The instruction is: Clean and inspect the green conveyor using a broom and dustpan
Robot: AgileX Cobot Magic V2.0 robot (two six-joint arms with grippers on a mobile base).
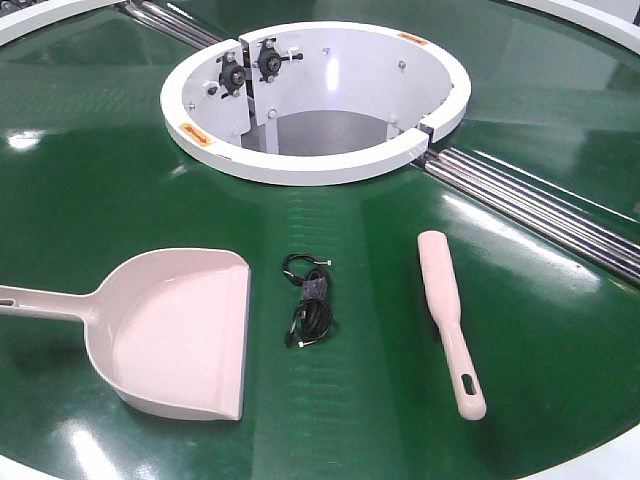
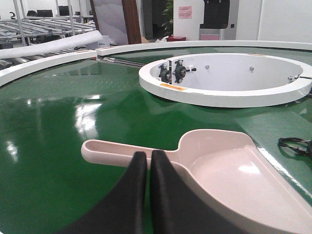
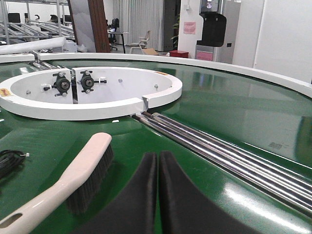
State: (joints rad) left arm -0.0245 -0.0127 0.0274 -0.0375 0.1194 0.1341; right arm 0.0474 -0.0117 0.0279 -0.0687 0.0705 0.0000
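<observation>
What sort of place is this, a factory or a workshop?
Likely a factory or industrial lab: a large green conveyor with chrome rails, and metal roller racks behind it.

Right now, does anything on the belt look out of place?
Yes: a small bundled black cable lies on the green conveyor between the dustpan and the broom; it isn't a cleaning tool.

right fingers (image 3: 131, 204) pressed together over the green conveyor (image 3: 234, 112), the broom (image 3: 73, 178) just left, chrome rails (image 3: 219, 156) right.
</observation>
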